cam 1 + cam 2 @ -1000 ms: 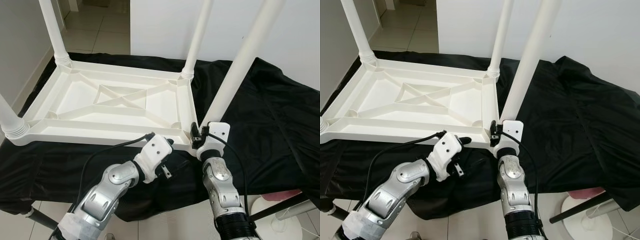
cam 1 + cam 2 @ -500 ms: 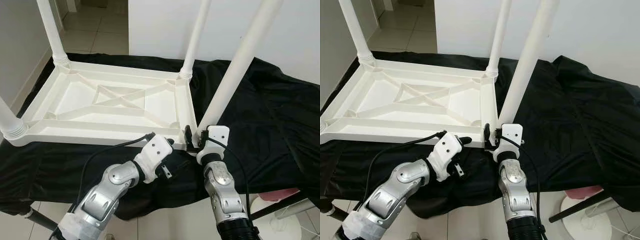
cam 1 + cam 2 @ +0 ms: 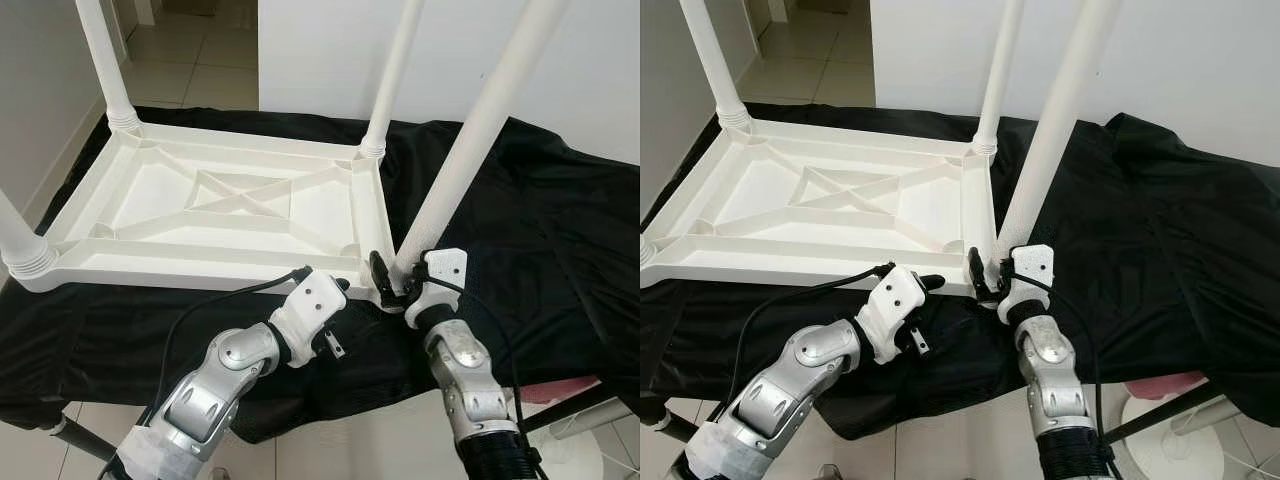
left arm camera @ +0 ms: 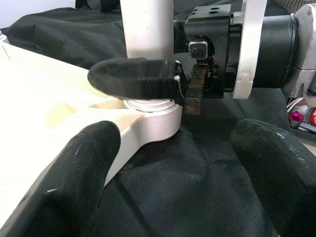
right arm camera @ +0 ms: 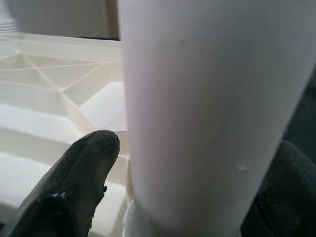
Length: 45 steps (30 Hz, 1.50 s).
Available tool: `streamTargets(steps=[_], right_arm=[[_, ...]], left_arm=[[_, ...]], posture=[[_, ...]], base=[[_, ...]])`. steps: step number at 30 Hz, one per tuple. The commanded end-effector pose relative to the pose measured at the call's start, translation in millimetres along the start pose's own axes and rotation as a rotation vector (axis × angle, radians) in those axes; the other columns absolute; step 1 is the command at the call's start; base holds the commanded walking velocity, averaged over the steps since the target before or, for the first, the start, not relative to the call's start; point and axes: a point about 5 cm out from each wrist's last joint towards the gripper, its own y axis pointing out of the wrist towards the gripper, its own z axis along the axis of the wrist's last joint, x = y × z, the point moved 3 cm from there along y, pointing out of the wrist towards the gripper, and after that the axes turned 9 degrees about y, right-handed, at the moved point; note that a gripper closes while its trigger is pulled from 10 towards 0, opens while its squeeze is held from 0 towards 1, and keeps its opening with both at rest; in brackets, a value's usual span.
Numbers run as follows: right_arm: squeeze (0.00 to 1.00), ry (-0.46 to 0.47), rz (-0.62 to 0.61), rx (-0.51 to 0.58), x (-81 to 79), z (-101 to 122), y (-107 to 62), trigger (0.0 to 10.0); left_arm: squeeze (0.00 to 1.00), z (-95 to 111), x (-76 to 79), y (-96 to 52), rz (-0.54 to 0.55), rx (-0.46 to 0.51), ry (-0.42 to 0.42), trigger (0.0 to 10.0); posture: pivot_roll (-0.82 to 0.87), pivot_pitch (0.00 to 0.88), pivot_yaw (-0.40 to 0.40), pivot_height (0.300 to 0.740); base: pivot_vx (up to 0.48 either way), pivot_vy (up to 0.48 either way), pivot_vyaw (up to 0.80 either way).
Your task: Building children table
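White plastic children's table (image 3: 220,215), inverted, its underside ribbed in a crossing X pattern; four white legs (image 3: 470,150). Black cloth (image 3: 540,230) beneath it. Silver arms with white wrist housings; black fingers (image 4: 133,78); black cables (image 3: 200,310). Pale beige tiled floor (image 3: 190,50); white wall (image 3: 320,50). Pink object (image 3: 560,392) at lower right.

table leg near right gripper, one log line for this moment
right gripper: around base of table leg | left gripper: open, beside corner | tabletop: upside down on black cloth
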Motion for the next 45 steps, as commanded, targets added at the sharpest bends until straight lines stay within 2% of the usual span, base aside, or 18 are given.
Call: streamTargets(steps=[1,2,5,8,13,14,15,16,17,20,21,29,30,31,32,36,42,45], right_arm=[[0.0,0.01,0.038,-0.006,5.4,1,1.5,10.0],[0.0,0.01,0.038,-0.006,5.4,1,1.5,10.0],[0.0,-0.035,0.137,-0.016,12.1,6,6.2,10.0],[0.0,-0.059,0.221,-0.06,11.5,3,9.6,10.0],[0.0,-0.056,0.268,-0.088,10.8,-1,12.9,10.0],[0.0,-0.052,0.299,-0.102,8.3,-4,13.3,8.6],[0.0,-0.052,0.299,-0.102,8.3,-4,13.3,8.6],[0.0,-0.053,0.35,-0.13,3.7,-9,13.0,5.0],[0.0,-0.06,0.361,-0.135,2.6,-10,12.4,3.6],[0.0,-0.068,0.374,-0.138,2.3,-11,12.2,3.6],[0.0,-0.069,0.373,-0.141,3.7,-13,12.3,0.0],[0.0,-0.061,0.375,-0.144,6.8,-14,12.4,0.0],[0.0,-0.054,0.367,-0.142,7.3,-14,11.9,2.7],[0.0,-0.048,0.364,-0.139,7.8,-14,11.8,2.7],[0.0,-0.042,0.361,-0.134,8.0,-14,11.5,10.0],[0.0,-0.028,0.345,-0.125,8.0,-13,10.7,10.0],[0.0,-0.044,0.233,-0.1,12.3,-8,11.9,10.0],[0.0,-0.008,0.057,-0.083,15.8,-7,9.4,10.0]], left_arm=[[0.0,4,6.0,1.2,-0.069,0.015,0.021,10.0],[0.0,4,6.0,1.2,-0.069,0.015,0.021,10.0],[0.0,4,6.1,0.8,-0.07,0.015,0.021,10.0],[0.0,4,6.5,0.8,-0.072,0.014,0.021,10.0],[0.0,4,5.3,0.6,-0.069,0.014,0.022,10.0],[0.0,4,4.9,0.4,-0.066,0.014,0.023,10.0],[0.0,4,4.9,0.4,-0.066,0.014,0.023,10.0],[0.0,5,4.3,0.0,-0.062,0.014,0.022,10.0],[0.0,5,4.3,-0.4,-0.06,0.013,0.023,10.0],[0.0,5,4.1,-0.5,-0.058,0.013,0.023,10.0],[0.0,5,3.7,-0.8,-0.055,0.012,0.022,10.0],[0.0,5,2.8,-1.3,-0.046,0.011,0.019,10.0],[0.0,5,2.7,-1.3,-0.046,0.011,0.018,10.0],[0.0,5,2.7,-1.3,-0.045,0.012,0.018,10.0],[0.0,5,2.7,-1.3,-0.045,0.012,0.017,10.0],[0.0,5,2.9,-1.3,-0.045,0.012,0.016,10.0],[0.0,5,3.9,-0.8,-0.046,0.013,0.014,10.0],[0.0,6,5.8,0.9,-0.045,0.019,0.005,10.0]], posture=[[0.03,0.024,-0.092,0.74],[0.03,0.024,-0.092,0.74],[0.03,0.026,-0.09,0.74],[0.03,0.026,-0.09,0.74],[0.04,0.029,-0.089,0.74],[0.04,0.029,-0.09,0.74],[0.04,0.029,-0.09,0.74],[0.05,0.031,-0.093,0.74],[0.05,0.031,-0.092,0.74],[0.05,0.034,-0.096,0.74],[0.05,0.035,-0.097,0.74],[0.05,0.043,-0.098,0.74],[0.05,0.043,-0.098,0.74],[0.05,0.043,-0.098,0.74],[0.05,0.043,-0.098,0.74],[0.05,0.043,-0.098,0.74],[0.04,0.058,-0.1,0.74],[0.04,0.068,-0.107,0.74]], base=[[0.0,0.0,0.0],[0.0,0.0,0.0],[0.0,0.0,0.0],[0.0,0.0,0.0],[0.0,0.0,0.0],[0.0,0.0,0.0],[0.0,0.0,0.0],[0.0,0.0,0.0],[0.0,0.0,0.0],[0.0,0.0,0.0],[0.0,0.0,0.0],[0.0,0.0,0.0],[0.0,0.0,0.0],[0.0,0.0,0.0],[0.0,0.0,0.0],[0.0,0.0,0.0],[0.0,0.0,0.0],[0.0,0.0,0.0]])
